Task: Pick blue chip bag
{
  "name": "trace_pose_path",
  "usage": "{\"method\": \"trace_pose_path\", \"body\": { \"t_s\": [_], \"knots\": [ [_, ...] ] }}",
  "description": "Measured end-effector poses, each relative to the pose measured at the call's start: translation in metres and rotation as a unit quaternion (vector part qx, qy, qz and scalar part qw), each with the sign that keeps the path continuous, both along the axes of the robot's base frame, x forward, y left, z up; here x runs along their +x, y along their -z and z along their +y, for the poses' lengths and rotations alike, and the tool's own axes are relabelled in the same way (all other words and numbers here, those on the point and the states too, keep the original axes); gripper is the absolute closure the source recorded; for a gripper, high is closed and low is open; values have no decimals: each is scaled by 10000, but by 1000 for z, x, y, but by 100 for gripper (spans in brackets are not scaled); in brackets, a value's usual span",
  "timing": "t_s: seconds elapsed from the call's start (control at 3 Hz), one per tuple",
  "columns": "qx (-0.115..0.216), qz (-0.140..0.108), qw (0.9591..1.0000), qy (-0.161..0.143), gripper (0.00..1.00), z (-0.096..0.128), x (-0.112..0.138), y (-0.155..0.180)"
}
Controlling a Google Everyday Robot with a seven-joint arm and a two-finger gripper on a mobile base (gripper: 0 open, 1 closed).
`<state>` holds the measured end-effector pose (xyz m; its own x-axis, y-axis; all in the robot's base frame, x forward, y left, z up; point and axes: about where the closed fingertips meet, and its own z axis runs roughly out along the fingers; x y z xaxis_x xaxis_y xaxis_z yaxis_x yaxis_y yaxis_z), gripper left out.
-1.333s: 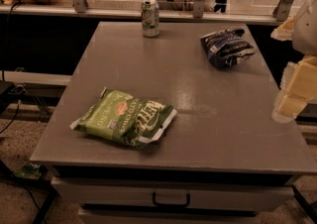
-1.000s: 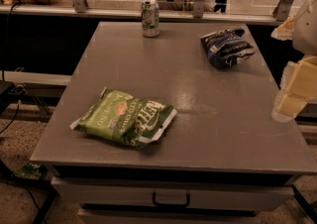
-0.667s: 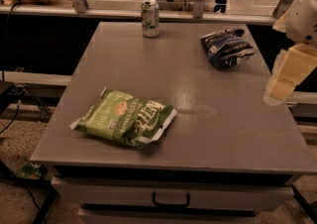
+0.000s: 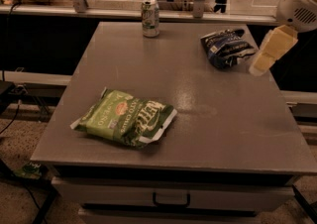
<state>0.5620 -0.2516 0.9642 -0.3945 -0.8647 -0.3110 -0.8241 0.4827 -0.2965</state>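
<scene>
Your blue chip bag [image 4: 227,48] lies crumpled at the far right corner of the grey table [image 4: 233,124], well apart from the green chip bag [image 4: 126,117] near the front and the soda can [image 4: 150,17] at the back edge. The gripper [image 4: 266,53] hangs just beside the bag's right end, angled down toward it. Whether it is spread or closed up cannot be told from this view.

Expect the bag to be very light, soft and crinkly, with slick foil that gives way under pressure. The contents will likely crush if you squeeze hard. Take hold across a raised, puffed fold near the middle instead of a flat edge, and close gently so the foil bunches up and does not slide out.
</scene>
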Motion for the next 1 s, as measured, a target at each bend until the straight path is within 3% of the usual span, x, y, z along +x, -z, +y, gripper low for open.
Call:
{"method": "trace_pose_path", "body": {
  "t_s": [0.33,0.67,1.0],
  "knots": [
    [230,-111,9991,352,0,-12,37,8],
    [627,-100,9918,1111,0,-23,81,28],
    [939,-41,9776,1882,0,-26,108,46]
  ]
}}
